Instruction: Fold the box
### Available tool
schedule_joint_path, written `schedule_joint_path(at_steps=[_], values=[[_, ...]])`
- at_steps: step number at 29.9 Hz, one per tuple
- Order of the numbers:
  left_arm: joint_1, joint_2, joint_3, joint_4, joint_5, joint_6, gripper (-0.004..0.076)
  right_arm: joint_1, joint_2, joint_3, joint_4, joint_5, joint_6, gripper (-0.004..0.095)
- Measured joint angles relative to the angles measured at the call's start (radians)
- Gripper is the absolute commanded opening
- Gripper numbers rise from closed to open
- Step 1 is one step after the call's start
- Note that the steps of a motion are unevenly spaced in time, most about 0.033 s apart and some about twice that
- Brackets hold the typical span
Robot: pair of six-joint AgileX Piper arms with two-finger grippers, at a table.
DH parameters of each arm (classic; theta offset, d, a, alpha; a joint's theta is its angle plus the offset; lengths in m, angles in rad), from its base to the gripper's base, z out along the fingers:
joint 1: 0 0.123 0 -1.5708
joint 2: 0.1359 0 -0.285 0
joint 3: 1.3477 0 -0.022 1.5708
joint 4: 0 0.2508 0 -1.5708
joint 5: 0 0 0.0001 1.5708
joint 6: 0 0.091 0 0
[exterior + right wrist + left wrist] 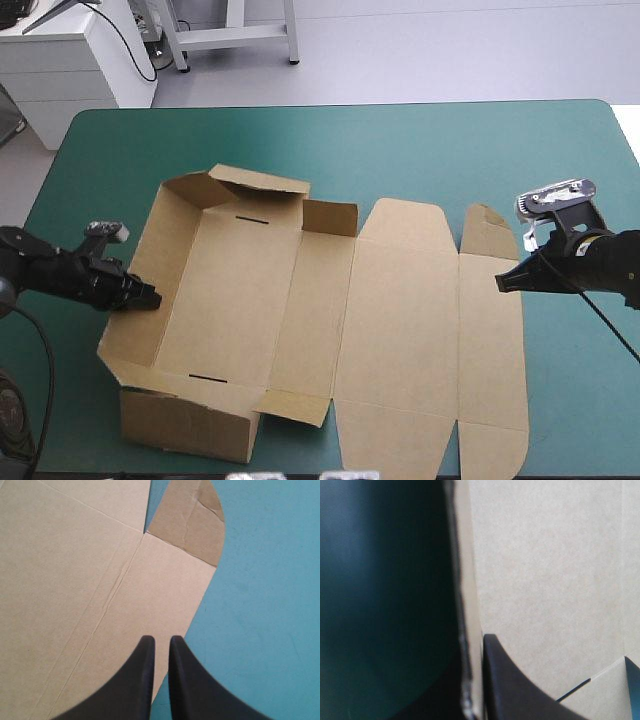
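The brown box (400, 300) lies partly formed in the middle of the teal-green table. Its left wall (150, 270) stands raised, and the far wall with its corner flaps leans up at the back. The lid panels lie flat to the right. My left gripper (150, 298) is at the left wall, shut on it. In the left wrist view the wall's edge (470, 605) runs between the black fingers (520, 690), at my left gripper (471, 652). My right gripper (502, 284) hovers slightly open at the lid's right edge, well above the board (75, 580), holding nothing (161, 640).
The box's near wall (190, 425) hangs folded outward close to the table's front edge. A small creased flap (485, 232) sticks out at the lid's far right corner. Bare teal-green cover (450, 150) stretches behind the box and to its right.
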Motion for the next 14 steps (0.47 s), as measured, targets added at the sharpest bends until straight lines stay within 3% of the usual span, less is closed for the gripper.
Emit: schedule_joint_path(at_steps=[4,14], values=[[-0.113,0.0,-0.143,0.013,-0.041,0.018,-0.0008,0.0,0.0,0.0,0.0,0.001,0.0,0.0087],[-0.448,0.007,-0.426,0.256,-0.303,0.099,-0.0008,0.0,0.0,0.0,-0.003,0.001,0.002,0.0087]])
